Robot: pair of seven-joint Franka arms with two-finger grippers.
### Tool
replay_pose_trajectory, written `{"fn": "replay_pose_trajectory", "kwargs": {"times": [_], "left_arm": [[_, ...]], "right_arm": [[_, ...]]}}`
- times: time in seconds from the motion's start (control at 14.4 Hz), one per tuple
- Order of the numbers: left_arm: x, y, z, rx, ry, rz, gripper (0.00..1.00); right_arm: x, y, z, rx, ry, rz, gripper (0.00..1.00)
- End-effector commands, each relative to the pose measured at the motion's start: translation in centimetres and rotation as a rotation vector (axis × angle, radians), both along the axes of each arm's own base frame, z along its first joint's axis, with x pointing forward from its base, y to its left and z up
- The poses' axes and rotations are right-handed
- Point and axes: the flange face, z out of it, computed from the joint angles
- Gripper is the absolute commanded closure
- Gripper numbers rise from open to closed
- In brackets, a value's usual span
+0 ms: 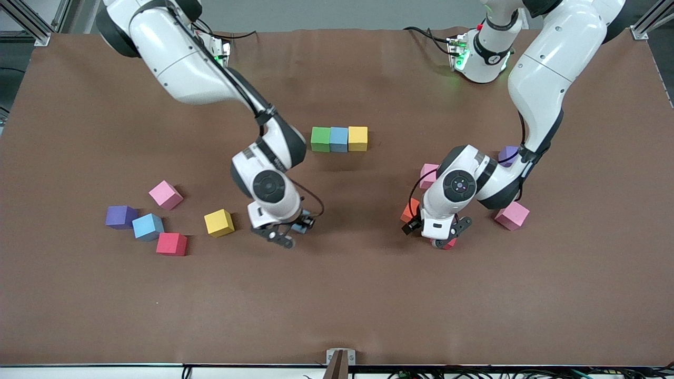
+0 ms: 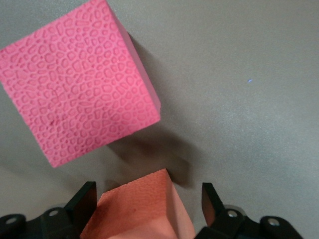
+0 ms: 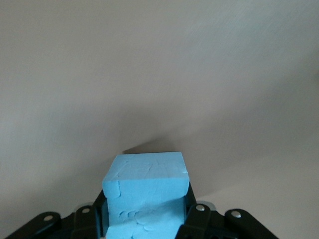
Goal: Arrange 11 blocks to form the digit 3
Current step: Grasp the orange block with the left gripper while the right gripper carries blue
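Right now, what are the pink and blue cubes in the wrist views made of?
Pink cube: looks like matte foam; its face carries a pebbled, cell-like embossing and no shine. Blue cube: probably the same soft foam, matte, with shallow dents and creases where the right hand is shut on it.

— How many blocks do we count on the tabletop (image 1: pixel 337 305)?

— We make it one green block (image 1: pixel 320 139), three light blue blocks (image 1: pixel 338 139) (image 1: pixel 147 227), the third clamped between the right fingers (image 3: pixel 193 221), and two yellow blocks (image 1: pixel 357 138) (image 1: pixel 219 222).

— And the warmer colours?

— We count three pink blocks (image 1: pixel 165 195) (image 1: pixel 429 175) (image 1: pixel 512 216), two red blocks (image 1: pixel 171 244) (image 1: pixel 449 244), one orange block (image 1: pixel 409 210), and two purple cubes (image 1: pixel 121 216) (image 1: pixel 508 155).
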Motion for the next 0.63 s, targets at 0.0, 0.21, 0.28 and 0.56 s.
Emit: {"fn": "replay_pose_trajectory", "kwargs": {"times": [0.0, 0.21, 0.28, 0.56], "left_arm": [[-0.9, 0.6, -0.1, 0.015, 0.015, 0.017, 0.01], [-1.0, 0.2, -0.1, 0.019, 0.018, 0.123, 0.00], [-1.0, 0.2, 0.1, 0.019, 0.016, 0.136, 0.00], [-1.3, -0.6, 0.2, 0.021, 0.015, 0.200, 0.11]], "right_arm": [[-4.9, 1.9, 2.2, -0.039, 0.057, 0.125, 0.61], [-7.9, 4.0, 3.3, -0.058, 0.082, 0.183, 0.62], [-8.8, 4.1, 3.5, -0.055, 0.078, 0.194, 0.62], [-12.6, 3.1, 2.7, 0.011, -0.014, 0.221, 0.63]]}}
